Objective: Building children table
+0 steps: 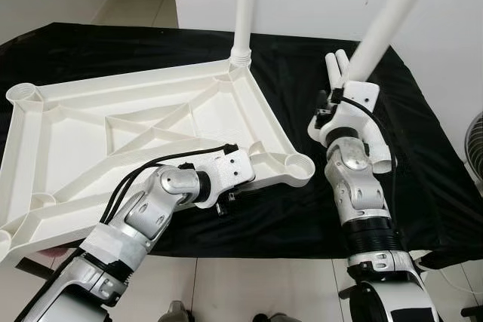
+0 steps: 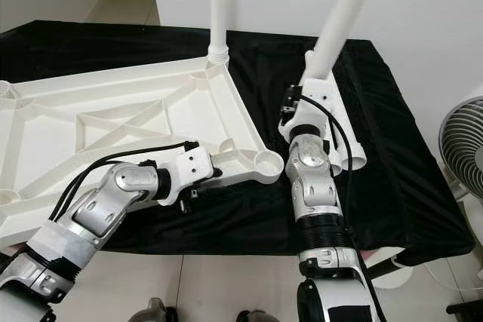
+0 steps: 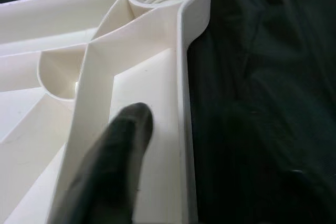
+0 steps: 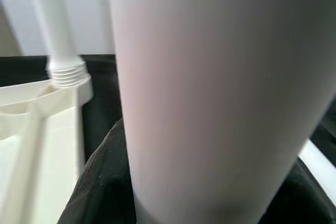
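The white tabletop [image 1: 113, 130] lies upside down on a table draped in black cloth. One white leg [image 1: 245, 5] stands screwed into its far right corner. My left gripper [image 1: 255, 175] is open astride the tabletop's near right edge, one black finger [image 3: 113, 166] lying inside the rim, just short of the empty threaded corner socket [image 1: 299, 164]. My right gripper [image 1: 343, 84] is shut on a second white leg [image 1: 389, 16], held tilted above the cloth to the right of the tabletop.
Spare white legs [image 2: 351, 152] lie on the black cloth [image 1: 423, 148] under my right arm. A fan [image 2: 462, 148] stands off the table's right end. A white wall rises behind, and tiled floor lies below the near edge.
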Controlling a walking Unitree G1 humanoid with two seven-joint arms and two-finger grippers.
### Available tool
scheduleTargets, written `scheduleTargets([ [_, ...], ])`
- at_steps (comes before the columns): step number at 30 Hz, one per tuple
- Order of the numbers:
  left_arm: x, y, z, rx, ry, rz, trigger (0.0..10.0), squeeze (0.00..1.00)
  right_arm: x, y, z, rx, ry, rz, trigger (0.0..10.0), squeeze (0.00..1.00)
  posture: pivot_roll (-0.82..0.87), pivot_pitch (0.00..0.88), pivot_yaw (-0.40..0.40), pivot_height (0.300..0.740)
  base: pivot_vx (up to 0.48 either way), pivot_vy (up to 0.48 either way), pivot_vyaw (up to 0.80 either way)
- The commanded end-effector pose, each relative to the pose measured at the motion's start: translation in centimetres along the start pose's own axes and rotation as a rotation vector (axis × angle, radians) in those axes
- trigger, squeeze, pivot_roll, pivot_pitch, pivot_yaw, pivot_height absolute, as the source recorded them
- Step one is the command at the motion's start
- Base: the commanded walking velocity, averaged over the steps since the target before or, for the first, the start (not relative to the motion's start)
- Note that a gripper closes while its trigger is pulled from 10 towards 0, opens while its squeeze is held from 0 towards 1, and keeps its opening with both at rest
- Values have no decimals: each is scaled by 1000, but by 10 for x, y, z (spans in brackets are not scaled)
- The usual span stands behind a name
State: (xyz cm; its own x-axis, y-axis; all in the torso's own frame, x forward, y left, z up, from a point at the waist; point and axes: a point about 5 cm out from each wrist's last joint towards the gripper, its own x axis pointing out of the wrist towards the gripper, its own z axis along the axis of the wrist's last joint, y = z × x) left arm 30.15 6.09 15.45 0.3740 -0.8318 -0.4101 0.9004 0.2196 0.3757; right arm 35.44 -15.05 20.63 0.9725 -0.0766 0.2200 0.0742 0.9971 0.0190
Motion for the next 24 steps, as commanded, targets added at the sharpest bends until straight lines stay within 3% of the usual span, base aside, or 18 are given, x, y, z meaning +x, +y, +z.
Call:
scheduleTargets([
  [1,-4,10,9,-19,-39,47,10000,0,-3,0,0,-12,8,30,10000,0,145,88,-54,740,0,0,0],
  [3,-4,10,9,-19,-39,47,10000,0,-3,0,0,-12,8,30,10000,0,145,88,-54,740,0,0,0],
  [7,-14,24,28,-73,-162,125,10000,0,-8,3,-2,-40,17,73,10000,0,147,86,-57,740,0,0,0],
  [11,-16,27,32,-90,-183,142,10000,0,-9,4,-2,-45,19,83,10000,0,148,85,-58,740,0,0,0],
  [13,-25,34,40,-142,-257,202,10000,0,-15,10,-3,-47,23,137,10000,0,152,84,-61,740,0,0,0],
  [24,-23,25,32,-193,-286,276,10000,0,-37,29,-1,-18,18,265,10000,0,154,68,-73,740,0,0,0],
])
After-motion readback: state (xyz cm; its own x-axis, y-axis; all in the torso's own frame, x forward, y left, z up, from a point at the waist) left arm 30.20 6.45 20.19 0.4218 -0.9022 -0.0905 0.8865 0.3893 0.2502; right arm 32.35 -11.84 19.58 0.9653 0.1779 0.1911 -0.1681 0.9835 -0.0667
